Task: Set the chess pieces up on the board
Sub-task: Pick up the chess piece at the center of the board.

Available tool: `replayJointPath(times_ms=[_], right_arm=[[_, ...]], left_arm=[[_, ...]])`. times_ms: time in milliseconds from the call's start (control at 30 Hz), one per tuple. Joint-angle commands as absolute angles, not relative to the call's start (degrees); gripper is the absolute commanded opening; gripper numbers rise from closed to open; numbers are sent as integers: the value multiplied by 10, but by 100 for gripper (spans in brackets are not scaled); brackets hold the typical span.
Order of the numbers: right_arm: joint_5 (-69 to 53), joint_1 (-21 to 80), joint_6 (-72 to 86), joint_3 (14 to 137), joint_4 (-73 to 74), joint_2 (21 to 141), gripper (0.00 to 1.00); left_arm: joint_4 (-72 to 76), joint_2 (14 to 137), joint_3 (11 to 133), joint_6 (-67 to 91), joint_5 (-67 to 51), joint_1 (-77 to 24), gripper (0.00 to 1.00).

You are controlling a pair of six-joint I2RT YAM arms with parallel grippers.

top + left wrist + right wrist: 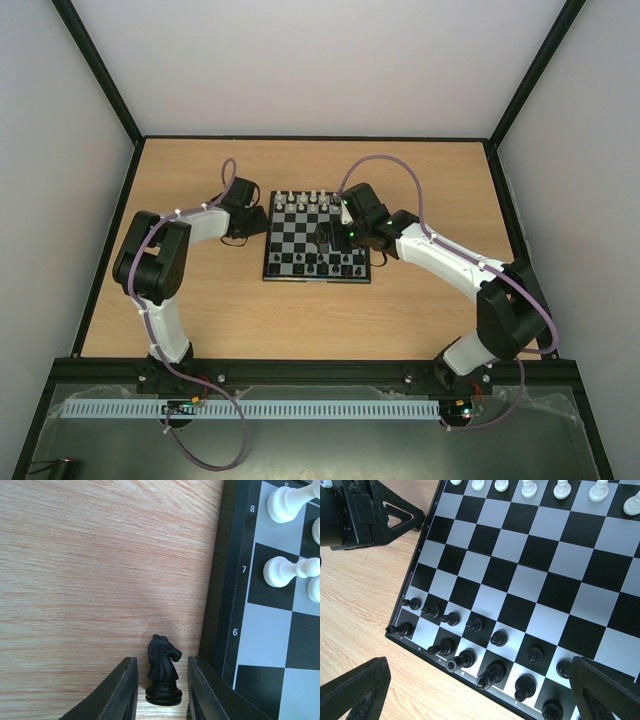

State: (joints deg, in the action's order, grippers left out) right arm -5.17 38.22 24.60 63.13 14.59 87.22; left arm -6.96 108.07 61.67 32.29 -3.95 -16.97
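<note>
The board [318, 238] sits in the middle of the wooden counter [200, 310], and everything else can be placed from it. Just off its left edge, on the bare wood, a black knight [163, 672] lies on its side, close to the dark border but not touching it. The left end effector [161, 661] is down around that knight with one finger on each side. The fingers are only partly spread, and a thin strip of wood shows between each one and the knight's base, so it is straddling the piece rather than pinching it.

On the border beside the knight, small white digits mark the rows. I can read 8, 7 and 6, and the knight lies just past the 6. A letter at the top of the border is too cut off to read.

The white pieces [282, 572] stand on the rows marked 8 and 7. The other black pieces [475, 624] crowd the two rows on the opposite side of the board. The right end effector [479, 665] hovers over the middle of the board, spread wide and holding nothing.
</note>
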Motion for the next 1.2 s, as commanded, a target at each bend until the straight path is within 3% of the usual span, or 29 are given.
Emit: replayJointPath(times_ms=[0,500,933,1167], right_arm=[[-56,385,241,629,145,873,99],[-58,385,241,628,144,871,99],[-58,385,241,628,144,872,98],[-57,385,242,628,143,873,99]], left_arm=[[-98,1075,601,313,-30,-172,30],[-114,1071,592,302,4,-191,28],[-123,1074,603,294,24,-198,13],[-123,1034,591,286,13,-202,12]])
